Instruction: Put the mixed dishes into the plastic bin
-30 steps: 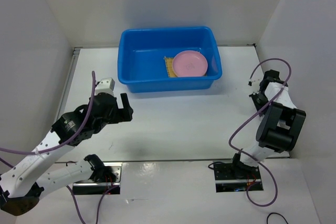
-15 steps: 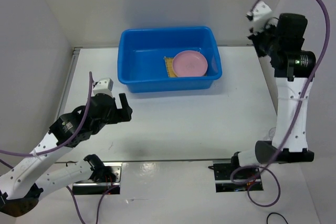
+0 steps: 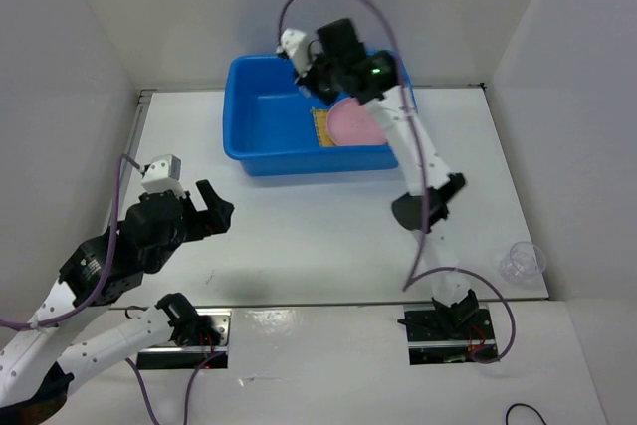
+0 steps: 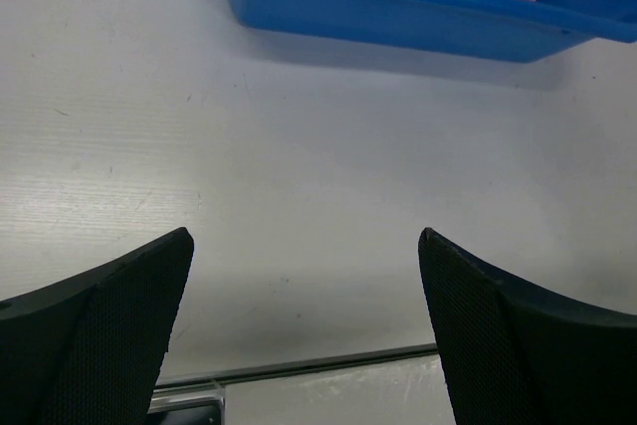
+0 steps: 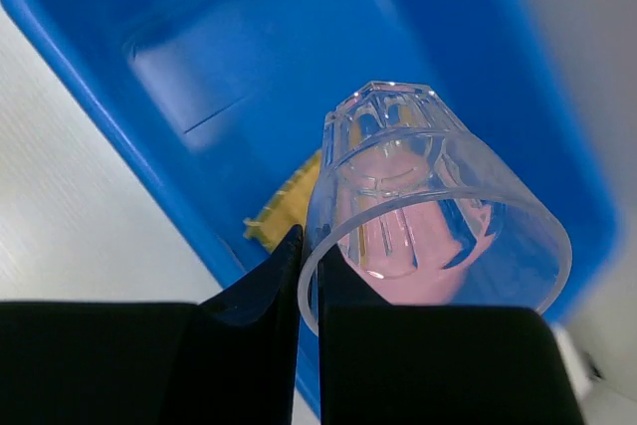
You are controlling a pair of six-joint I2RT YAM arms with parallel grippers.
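The plastic bin (image 3: 261,116) is smooth, glossy blue plastic with soft highlights on its walls. Inside it, the pink plate (image 3: 350,128) looks smooth with a dull sheen, and the bamboo mat (image 3: 321,126) has a ribbed, woven surface. The clear cup (image 5: 438,206) is transparent, faceted and shiny; whether plastic or glass, I cannot tell. The counter (image 4: 299,146) is matt white with faint scuffs. The left hand (image 4: 304,241) has matt black fingers with finely meshed pads (image 4: 129,335).

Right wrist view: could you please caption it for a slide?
Jaws pinch a clear cup by its rim over the blue bin, yellow mat inside.
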